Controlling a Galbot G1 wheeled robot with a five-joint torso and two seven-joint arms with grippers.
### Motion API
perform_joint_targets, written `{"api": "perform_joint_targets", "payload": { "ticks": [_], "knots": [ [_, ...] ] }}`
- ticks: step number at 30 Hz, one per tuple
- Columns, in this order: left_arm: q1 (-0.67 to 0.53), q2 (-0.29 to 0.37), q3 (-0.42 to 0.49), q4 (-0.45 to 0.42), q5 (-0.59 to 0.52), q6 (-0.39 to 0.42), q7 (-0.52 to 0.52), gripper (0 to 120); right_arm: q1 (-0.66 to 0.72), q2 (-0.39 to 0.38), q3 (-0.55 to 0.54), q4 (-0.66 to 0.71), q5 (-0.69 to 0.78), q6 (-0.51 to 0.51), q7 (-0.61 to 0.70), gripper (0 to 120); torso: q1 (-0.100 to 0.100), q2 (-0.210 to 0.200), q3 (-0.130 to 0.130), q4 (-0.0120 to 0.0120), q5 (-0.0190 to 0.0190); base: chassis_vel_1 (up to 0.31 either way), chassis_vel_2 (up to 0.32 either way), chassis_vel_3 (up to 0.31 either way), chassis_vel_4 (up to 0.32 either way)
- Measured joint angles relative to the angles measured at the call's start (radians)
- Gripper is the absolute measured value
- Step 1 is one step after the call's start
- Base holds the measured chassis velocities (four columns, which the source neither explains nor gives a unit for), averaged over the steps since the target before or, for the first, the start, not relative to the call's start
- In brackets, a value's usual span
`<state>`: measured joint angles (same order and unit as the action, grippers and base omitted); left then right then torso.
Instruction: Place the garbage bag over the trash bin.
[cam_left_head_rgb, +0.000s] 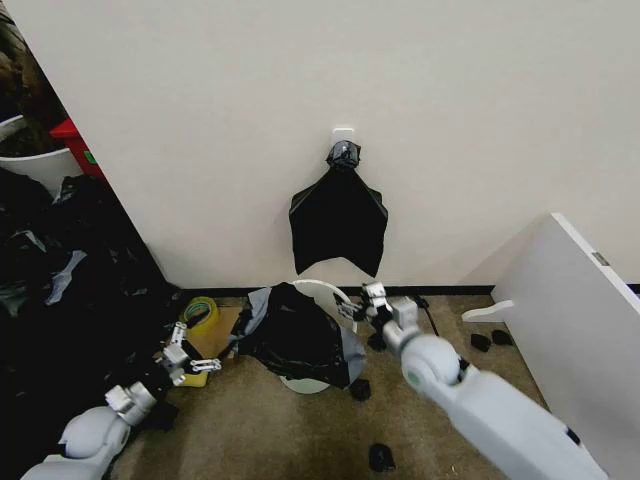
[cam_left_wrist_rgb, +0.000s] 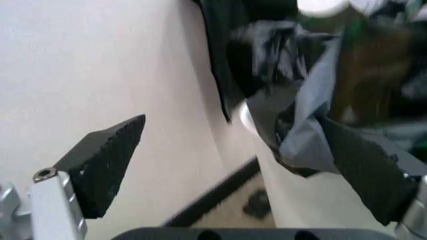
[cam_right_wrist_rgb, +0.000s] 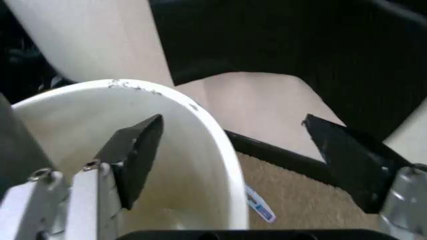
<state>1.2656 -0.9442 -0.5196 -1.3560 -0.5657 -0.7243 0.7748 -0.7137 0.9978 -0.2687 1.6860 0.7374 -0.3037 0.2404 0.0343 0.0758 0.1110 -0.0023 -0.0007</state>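
The trash bin (cam_left_head_rgb: 327, 290) is a white bucket on the carpet below the wall. The black garbage bag (cam_left_head_rgb: 295, 335) is draped over its left and front side, and the far right rim is bare. My right gripper (cam_left_head_rgb: 353, 305) is open at that bare rim. In the right wrist view it (cam_right_wrist_rgb: 240, 157) straddles the bin's rim (cam_right_wrist_rgb: 200, 112), one finger inside and one outside. My left gripper (cam_left_head_rgb: 195, 362) hangs open to the left of the bin, apart from the bag. In its wrist view it (cam_left_wrist_rgb: 233, 165) faces the bag's loose grey-black edge (cam_left_wrist_rgb: 297, 130) on the bin wall (cam_left_wrist_rgb: 300, 200).
A fan-shaped bunch of black bags (cam_left_head_rgb: 338, 220) hangs on the wall above the bin. A white panel (cam_left_head_rgb: 580, 330) stands at the right. Small black scraps (cam_left_head_rgb: 380, 457) lie on the carpet. A pile of black plastic (cam_left_head_rgb: 60, 300) and a tape roll (cam_left_head_rgb: 200, 312) are at the left.
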Motion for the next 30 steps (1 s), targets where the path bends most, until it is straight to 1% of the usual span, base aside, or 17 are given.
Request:
{"api": "perform_joint_targets", "payload": {
  "ticks": [2,3,4,6,8,10,12,13,16,18,21,23,24,27,28,29,30],
  "knots": [
    [-0.011,-0.027,-0.043,0.008,-0.095,-0.003,0.08,100,0.068,0.025,-0.029,-0.043,0.015,-0.073,0.0,88,0.0,0.0,0.0,0.0,-0.0001,0.0,0.0,0.0,0.0],
    [-0.011,-0.027,-0.043,0.008,-0.095,-0.003,0.08,100,0.068,0.025,-0.029,-0.043,0.015,-0.073,0.0,88,0.0,0.0,0.0,0.0,-0.0001,0.0,0.0,0.0,0.0],
    [-0.013,-0.045,-0.064,0.008,-0.137,-0.003,0.115,100,0.088,0.037,-0.035,-0.061,0.024,-0.107,-0.001,88,0.0,0.0,0.0,0.0,0.0001,0.0,0.0,0.0,0.0],
    [-0.006,-0.086,-0.105,-0.004,-0.186,0.0,0.154,100,0.117,0.063,-0.038,-0.089,0.034,-0.185,-0.007,83,0.0,0.0,0.0,-0.0002,-0.0002,0.0,0.0,0.0,0.0],
    [0.0,-0.101,-0.113,-0.009,-0.192,0.0,0.159,100,0.121,0.071,-0.04,-0.095,0.036,-0.212,-0.007,80,0.0,0.0,0.0,0.0001,0.0,0.0,0.0,0.0,0.0],
    [0.009,-0.123,-0.113,-0.012,-0.178,0.0,0.162,100,0.123,0.085,-0.044,-0.101,0.037,-0.269,0.004,70,0.0,0.0,0.0,0.0,-0.0001,0.0,0.0,0.0,0.0],
    [0.008,-0.137,-0.095,-0.006,-0.153,-0.003,0.154,100,0.121,0.097,-0.047,-0.109,0.035,-0.29,0.012,62,0.0,0.0,0.0,-0.0002,0.0001,0.0,0.0,0.0,0.0],
    [0.008,-0.137,-0.095,-0.006,-0.153,-0.003,0.154,100,0.121,0.097,-0.047,-0.109,0.035,-0.29,0.012,62,0.0,0.0,0.0,-0.0002,0.0001,0.0,0.0,0.0,0.0],
    [-0.001,-0.152,-0.061,0.003,-0.101,-0.006,0.106,100,0.113,0.111,-0.048,-0.121,0.022,-0.294,0.01,48,0.0,0.0,0.0,-0.0003,0.0,0.0,0.0,0.0,0.0],
    [-0.003,-0.155,-0.055,0.005,-0.088,-0.007,0.09,100,0.111,0.113,-0.048,-0.121,0.018,-0.294,0.01,45,0.0,0.0,0.0,-0.0004,0.0,0.0,0.0,0.0,0.0],
    [-0.008,-0.162,-0.036,0.01,-0.048,-0.008,0.037,100,0.09,0.105,-0.045,-0.101,0.014,-0.292,0.03,32,0.0,0.0,0.0,0.0,0.0001,0.0,0.0,0.0,0.0],
    [-0.01,-0.163,-0.027,0.007,-0.036,-0.008,0.017,100,0.066,0.086,-0.037,-0.06,0.028,-0.289,0.071,23,0.0,0.0,0.0,0.0,0.0001,0.0,0.0,0.0,0.0],
    [-0.01,-0.163,-0.027,0.007,-0.036,-0.008,0.017,100,0.066,0.086,-0.037,-0.06,0.028,-0.289,0.071,23,0.0,0.0,0.0,0.0,0.0001,0.0,0.0,0.0,0.0],
    [-0.008,-0.165,-0.012,-0.014,-0.018,-0.008,0.015,100,0.004,0.051,-0.017,0.041,0.105,-0.293,0.19,9,0.0,0.0,0.0,-0.0005,0.0002,0.0,0.0,0.0,0.0],
    [-0.008,-0.165,-0.012,-0.014,-0.018,-0.008,0.015,100,0.004,0.051,-0.017,0.041,0.105,-0.293,0.19,9,0.0,0.0,0.0,-0.0005,0.0002,0.0,0.0,0.0,0.0],
    [-0.006,-0.167,-0.008,-0.019,-0.01,-0.008,0.017,100,-0.014,0.044,-0.012,0.069,0.126,-0.295,0.222,5,0.0,0.0,0.0,-0.0003,0.0002,0.0,0.0,0.0,0.0],
    [-0.006,-0.174,0.0,-0.026,0.01,-0.007,0.017,100,-0.066,0.033,0.007,0.134,0.165,-0.298,0.293,3,0.0,0.0,0.0,0.0002,0.0003,0.0,0.0,0.0,0.0]
  ]
}}
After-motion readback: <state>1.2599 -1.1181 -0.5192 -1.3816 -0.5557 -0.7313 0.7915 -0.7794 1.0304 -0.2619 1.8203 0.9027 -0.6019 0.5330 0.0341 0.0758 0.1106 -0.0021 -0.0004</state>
